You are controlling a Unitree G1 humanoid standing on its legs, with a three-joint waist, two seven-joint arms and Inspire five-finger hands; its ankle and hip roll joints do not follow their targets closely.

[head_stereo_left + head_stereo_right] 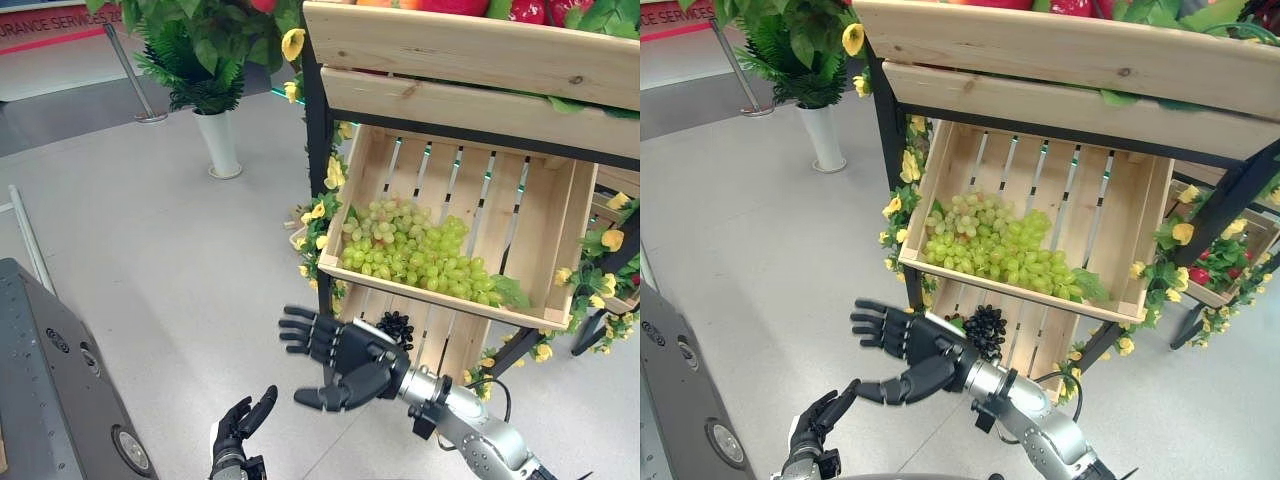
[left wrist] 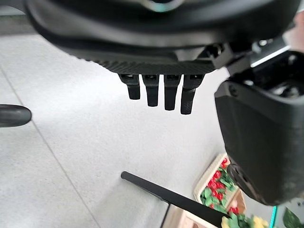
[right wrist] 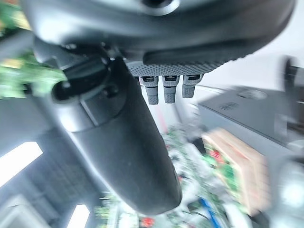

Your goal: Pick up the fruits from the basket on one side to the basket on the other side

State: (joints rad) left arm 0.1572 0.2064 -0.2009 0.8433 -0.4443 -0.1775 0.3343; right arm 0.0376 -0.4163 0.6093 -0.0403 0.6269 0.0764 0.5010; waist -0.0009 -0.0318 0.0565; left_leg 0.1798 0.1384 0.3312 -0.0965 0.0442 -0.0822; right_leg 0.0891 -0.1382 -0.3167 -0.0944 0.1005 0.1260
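Note:
A heap of green grapes (image 1: 415, 250) lies in the slanted wooden crate (image 1: 545, 235) on the stand's middle shelf. A bunch of dark grapes (image 1: 985, 328) rests in the lower crate (image 1: 455, 345) beneath it. My right hand (image 1: 345, 358) hovers open in front of the lower crate, fingers spread towards the left and nothing in it; the dark grapes sit just behind its wrist. My left hand (image 1: 238, 428) shows low at the bottom edge over the floor, fingers relaxed and empty.
A top crate (image 1: 470, 45) holds red fruit and leaves. Yellow flowers (image 1: 325, 215) trim the black stand frame (image 1: 315, 120). A potted plant in a white vase (image 1: 217, 140) stands at the back left. A grey machine (image 1: 50, 390) fills the lower left corner.

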